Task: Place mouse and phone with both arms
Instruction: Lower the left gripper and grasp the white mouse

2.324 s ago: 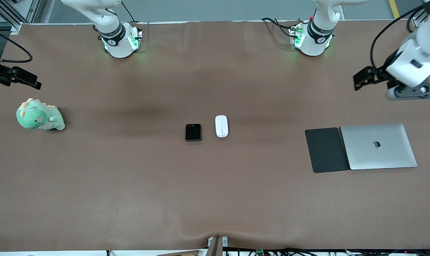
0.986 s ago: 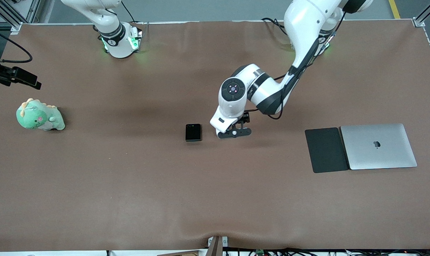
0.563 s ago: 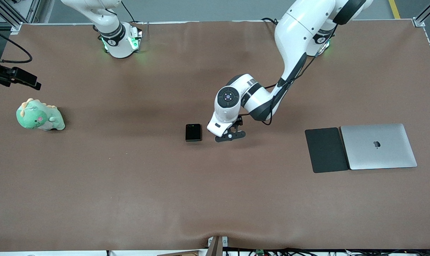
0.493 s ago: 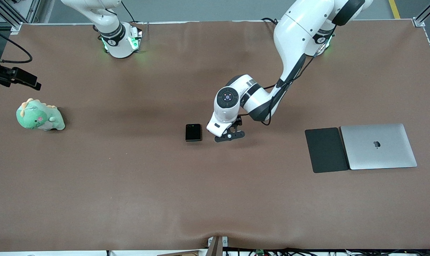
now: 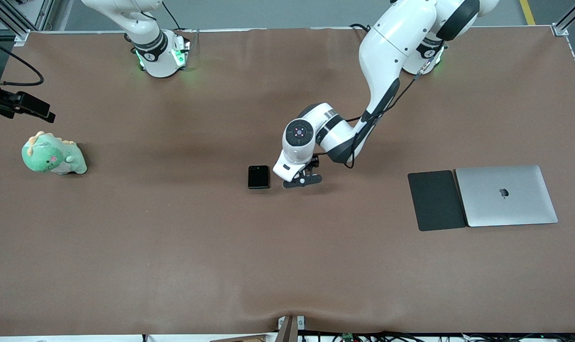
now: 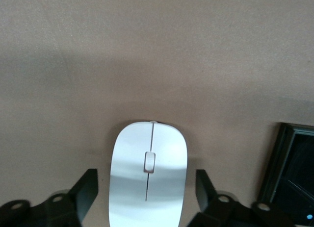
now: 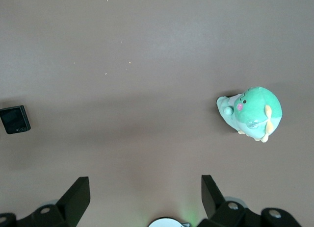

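Left claw (image 6: 146, 192) low over the mouse (image 6: 147, 175), fingers spread wide, flanking it without contact. Mouse sits mid-worktop (image 5: 173, 237) beside the phone (image 5: 258, 176). We should centre, drop a touch, then squeeze its smooth sides evenly. Right claw (image 7: 145, 197) waits, released, above the worktop near the plush dinosaur (image 7: 252, 113).

green plush toy (image 5: 53, 155), black mouse pad (image 5: 435, 200), silver laptop (image 5: 505, 195)
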Controlling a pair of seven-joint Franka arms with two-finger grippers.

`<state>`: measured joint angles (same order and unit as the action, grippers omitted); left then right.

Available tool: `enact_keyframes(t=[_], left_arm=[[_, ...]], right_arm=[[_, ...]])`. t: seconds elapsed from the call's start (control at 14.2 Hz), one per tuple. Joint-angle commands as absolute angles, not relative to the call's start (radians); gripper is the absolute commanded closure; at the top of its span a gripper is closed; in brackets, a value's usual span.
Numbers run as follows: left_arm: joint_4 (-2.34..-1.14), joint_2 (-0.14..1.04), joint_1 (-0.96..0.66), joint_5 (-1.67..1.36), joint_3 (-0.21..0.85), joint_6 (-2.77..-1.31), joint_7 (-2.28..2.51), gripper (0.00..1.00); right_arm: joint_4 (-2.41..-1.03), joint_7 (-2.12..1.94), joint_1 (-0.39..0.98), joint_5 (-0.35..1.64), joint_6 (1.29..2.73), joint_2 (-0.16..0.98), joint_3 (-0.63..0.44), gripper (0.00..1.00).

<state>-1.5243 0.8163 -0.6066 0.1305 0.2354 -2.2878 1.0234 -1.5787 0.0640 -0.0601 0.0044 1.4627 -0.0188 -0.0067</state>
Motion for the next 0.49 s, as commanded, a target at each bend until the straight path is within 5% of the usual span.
enact_keyframes(t=[0.0,0.42], left_arm=[[-1.508,0.827,-0.618,0.153,0.23,-2.298,1.049,0.34],[-1.516,0.769,-0.591,0.16,0.225,-2.27,1.014,0.58]], right_arm=[[-1.552,0.06,-0.061,0.041,1.485,0.003,-0.006,0.0],[-1.545,0.054,-0.057,0.058,1.499,0.081,-0.005,0.0]])
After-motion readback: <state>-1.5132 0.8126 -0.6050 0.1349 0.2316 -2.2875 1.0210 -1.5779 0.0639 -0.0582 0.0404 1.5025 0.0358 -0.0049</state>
